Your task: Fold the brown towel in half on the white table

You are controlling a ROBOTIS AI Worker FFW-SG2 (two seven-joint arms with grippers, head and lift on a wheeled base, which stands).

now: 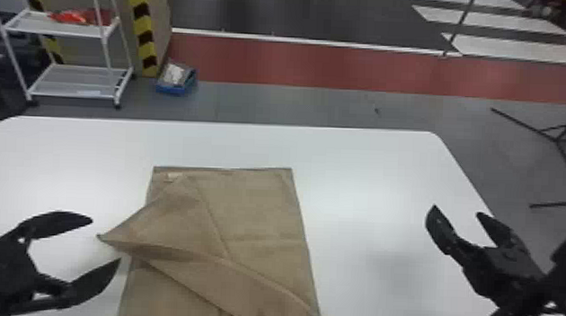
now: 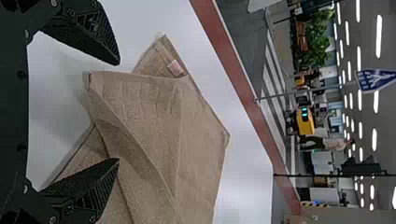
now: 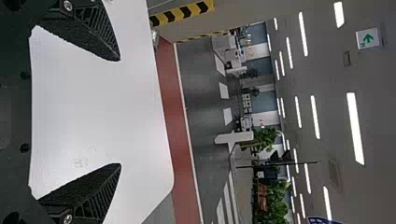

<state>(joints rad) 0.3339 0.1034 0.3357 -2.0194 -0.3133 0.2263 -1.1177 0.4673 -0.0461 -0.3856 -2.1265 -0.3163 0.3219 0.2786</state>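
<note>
The left gripper [image 1: 106,240] hung over the near left part of the white table [image 1: 376,172], its black fingers spread wide on either side of a pointed corner of the brown towel [image 1: 267,208]. Across from it, the right gripper [image 1: 456,210] was posed above the table's right side, its two fingers also parted, well apart from the cloth. Between the pair, the towel lay left of the table's center, running out of the head view's bottom edge. One layer was turned back slantwise over the rest, its corner jutting past the left edge toward the left gripper, and creases ran down to the near right. A pale tag [image 1: 174,177] showed by the far left corner, while the far edge lay nearly straight.

Past the table, the black legs of a stand [image 1: 558,137] splayed on the gray floor at right. At left stood a white wheeled rack [image 1: 82,78] with red items [image 1: 75,17] on its upper shelf, near posts striped yellow and black [image 1: 140,22] and a blue box [image 1: 176,89]. A red floor strip [image 1: 343,67] crossed behind, and white stripes [image 1: 502,19] marked the darker floor beyond. Farther off, the left wrist view took in green plants [image 2: 317,39].
</note>
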